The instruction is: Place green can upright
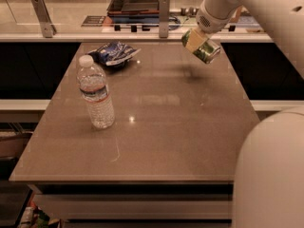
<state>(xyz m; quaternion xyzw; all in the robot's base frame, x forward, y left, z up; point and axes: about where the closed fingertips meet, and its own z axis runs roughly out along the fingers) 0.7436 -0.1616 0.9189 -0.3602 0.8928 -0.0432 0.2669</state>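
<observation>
The green can (207, 52) hangs tilted in the air above the far right part of the brown table (156, 127). My gripper (195, 42) is shut on the green can, its pale fingers (192, 40) wrapped over the can's upper left side. The can's silver end points down and to the right. A faint shadow lies on the table below it. The white arm comes down from the upper right.
A clear water bottle (96, 94) stands upright at the left middle of the table. A blue-and-white snack bag (113, 52) lies at the far left. A glass rail with metal posts (164, 16) runs behind the table. Part of my white arm (270, 175) fills the lower right.
</observation>
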